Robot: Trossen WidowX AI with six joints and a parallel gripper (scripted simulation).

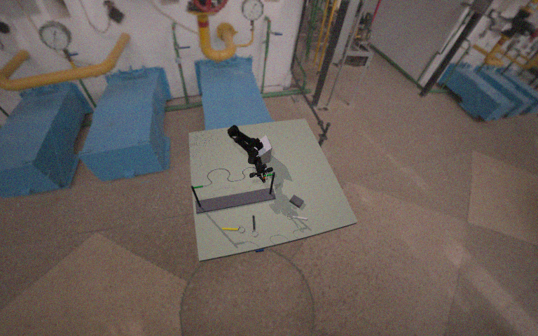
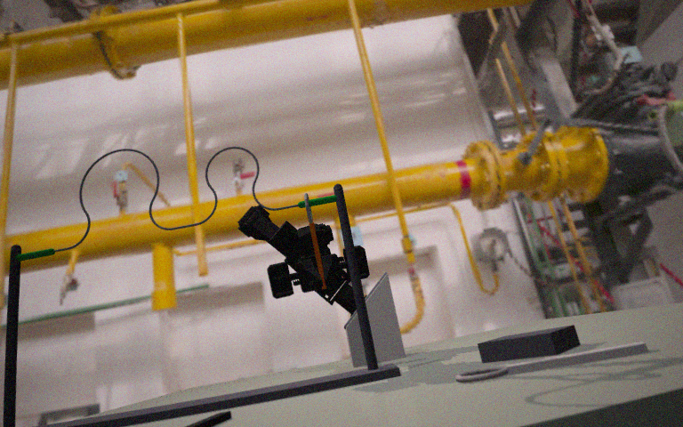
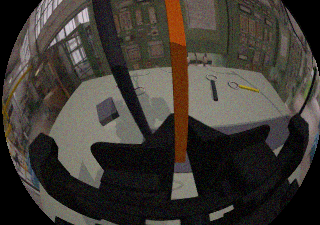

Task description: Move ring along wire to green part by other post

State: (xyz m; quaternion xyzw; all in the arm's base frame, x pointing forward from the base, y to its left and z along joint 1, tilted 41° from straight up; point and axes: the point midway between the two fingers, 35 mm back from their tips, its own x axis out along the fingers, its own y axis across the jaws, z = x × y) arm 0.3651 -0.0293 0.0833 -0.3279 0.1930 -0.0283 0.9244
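My gripper [image 1: 263,177] [image 2: 322,270] [image 3: 176,117] is shut on the orange handle [image 2: 316,245] [image 3: 180,85], near its lower end. The ring [image 2: 308,202] is seen nearly edge-on, around the green part [image 2: 325,200] beside the right post [image 1: 272,183] [image 2: 355,275] [image 3: 107,35], close to where the grey wire [image 1: 220,169] [image 2: 123,149] starts. The ring is out of the wrist view. The other green part [image 1: 197,187] [image 2: 36,255] is at the left post [image 1: 196,197] [image 2: 12,327]. In the exterior view a black gripper part appears just below the grey wire; their gap in depth cannot be told.
The posts stand on a dark base bar [image 1: 234,200] [image 2: 229,398]. A dark block [image 1: 295,201] [image 2: 527,343] [image 3: 107,111], a pale-handled ring [image 1: 300,218] [image 2: 578,357], a yellow-handled ring [image 1: 230,229] [image 3: 248,89] and a black-handled ring [image 1: 253,222] [image 3: 214,90] lie on the table.
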